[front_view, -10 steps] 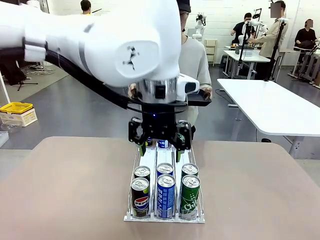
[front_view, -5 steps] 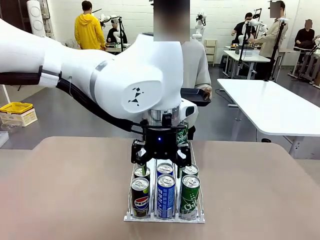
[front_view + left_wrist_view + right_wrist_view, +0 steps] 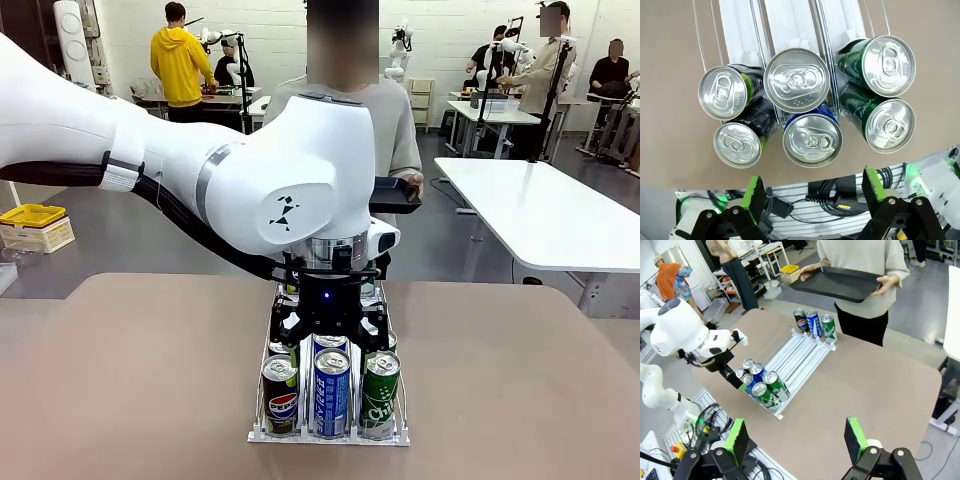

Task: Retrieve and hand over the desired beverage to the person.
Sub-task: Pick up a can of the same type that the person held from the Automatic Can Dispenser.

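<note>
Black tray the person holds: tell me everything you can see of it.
The black tray is a shallow rectangle with a low raised rim, matte and plastic-looking, with nothing on it. The person holds it roughly level in front of the waist, beyond the far edge of the table, one hand at one end, the other hand at the opposite end. Nothing else touches it.

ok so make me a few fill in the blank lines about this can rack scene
1. The left claw hovers over the near cans with its jaws ____.
2. The person holds a tray whose colour is ____.
3. In the front row of the rack, the blue can stands between the black can and the ____ one.
4. At the rack's far end, by the person, stand ____ cans.

Missing words: open, black, green, three.
</note>
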Robot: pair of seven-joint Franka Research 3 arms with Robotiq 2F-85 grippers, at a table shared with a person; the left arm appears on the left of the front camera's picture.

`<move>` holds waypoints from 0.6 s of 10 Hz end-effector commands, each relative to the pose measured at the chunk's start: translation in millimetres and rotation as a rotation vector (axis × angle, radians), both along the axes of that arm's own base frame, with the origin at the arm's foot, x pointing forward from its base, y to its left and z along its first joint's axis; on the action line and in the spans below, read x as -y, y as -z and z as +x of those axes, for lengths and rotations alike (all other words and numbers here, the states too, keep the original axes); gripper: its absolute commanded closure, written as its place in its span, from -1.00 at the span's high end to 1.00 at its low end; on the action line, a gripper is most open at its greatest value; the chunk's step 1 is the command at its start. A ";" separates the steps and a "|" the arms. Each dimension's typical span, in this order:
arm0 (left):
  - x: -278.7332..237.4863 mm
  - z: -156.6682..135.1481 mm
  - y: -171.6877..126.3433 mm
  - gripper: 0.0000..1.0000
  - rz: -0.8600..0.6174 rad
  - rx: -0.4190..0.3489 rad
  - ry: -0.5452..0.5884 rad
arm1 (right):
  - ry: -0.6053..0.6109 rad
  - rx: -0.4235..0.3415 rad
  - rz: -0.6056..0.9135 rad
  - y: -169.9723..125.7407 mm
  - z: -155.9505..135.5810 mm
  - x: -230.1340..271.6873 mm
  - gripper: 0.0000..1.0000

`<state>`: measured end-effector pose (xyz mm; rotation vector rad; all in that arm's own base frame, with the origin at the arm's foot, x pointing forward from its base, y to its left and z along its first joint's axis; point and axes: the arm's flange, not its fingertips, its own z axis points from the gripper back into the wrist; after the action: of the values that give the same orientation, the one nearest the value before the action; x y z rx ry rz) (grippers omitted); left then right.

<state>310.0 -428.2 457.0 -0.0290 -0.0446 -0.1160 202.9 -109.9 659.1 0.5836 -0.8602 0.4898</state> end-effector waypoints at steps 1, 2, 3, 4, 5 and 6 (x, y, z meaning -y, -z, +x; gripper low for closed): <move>1.7 5.5 2.4 1.00 0.004 0.017 0.003 | -0.031 0.010 0.018 0.5 0.4 -1.2 1.00; 1.5 7.7 3.5 1.00 0.001 0.025 -0.001 | -0.031 0.010 0.018 0.5 0.4 -1.2 1.00; 1.9 9.6 5.2 1.00 0.003 0.032 -0.004 | -0.031 0.010 0.018 0.5 0.4 -1.2 1.00; 2.7 11.5 7.6 1.00 0.001 0.038 -0.004 | -0.031 0.010 0.018 0.5 0.4 -1.2 1.00; 3.9 16.5 9.9 1.00 -0.007 0.044 -0.005 | -0.031 0.010 0.018 0.5 0.4 -1.2 1.00; 4.5 18.8 11.3 1.00 -0.009 0.044 -0.005 | -0.031 0.010 0.018 0.5 0.4 -1.2 1.00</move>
<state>325.6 -426.0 449.0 -0.0353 -0.0606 -0.1107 202.9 -109.9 659.1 0.5836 -0.8602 0.4898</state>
